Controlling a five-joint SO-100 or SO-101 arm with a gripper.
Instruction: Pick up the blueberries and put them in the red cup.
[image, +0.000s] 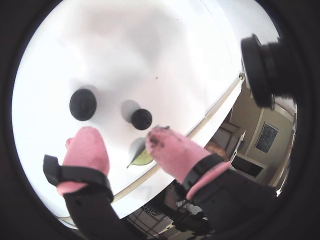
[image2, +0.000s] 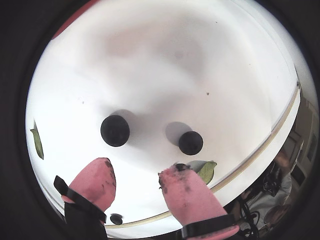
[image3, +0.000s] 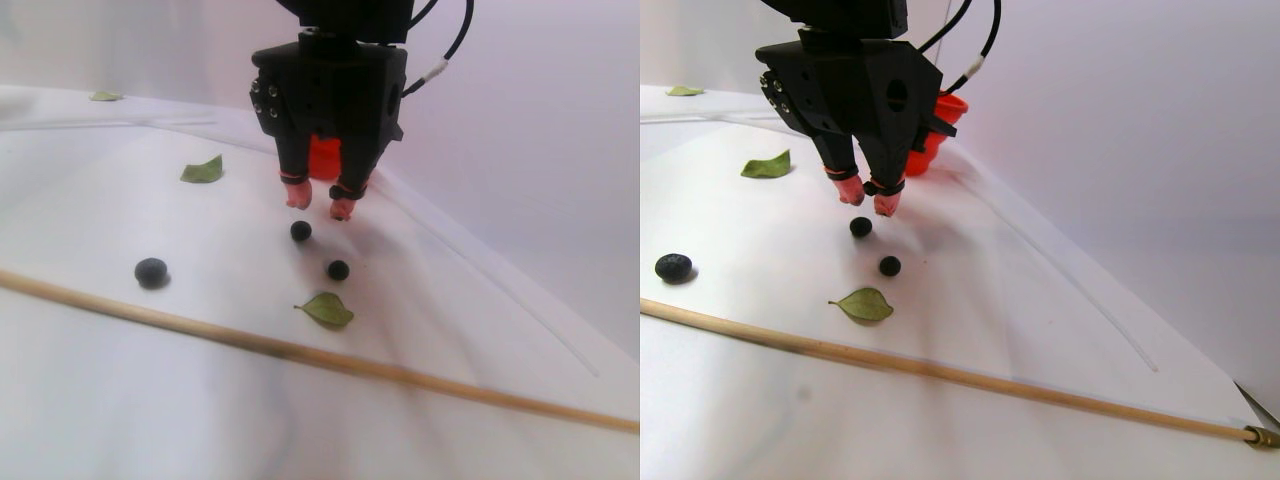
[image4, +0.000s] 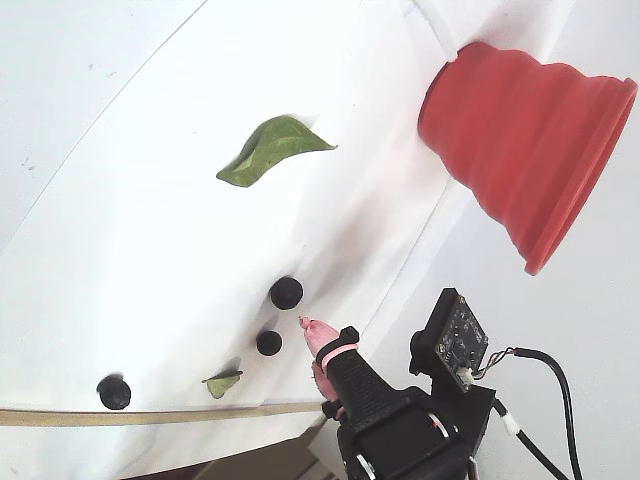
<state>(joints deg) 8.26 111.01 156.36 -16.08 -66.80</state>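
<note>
Blueberries (image3: 300, 231) loose on white table (image3: 480, 330): three visible in stereo pair view, two close together below claw, third (image3: 151, 271) well apart toward wooden stick (image3: 300, 355). Gripper (image3: 320, 203) hovers above nearest berry, pink-tipped fingers (image2: 97, 182) spread moderately, holding nothing. Step in hand: approach for pick. Next move likely calls for straight descent, fingers straddling berry, gentle close so it doesn't roll. Red cup (image4: 525, 140) stands behind arm, near table edge; contents cannot be seen. Green leaf (image3: 327, 309) near berries, best avoided.
</note>
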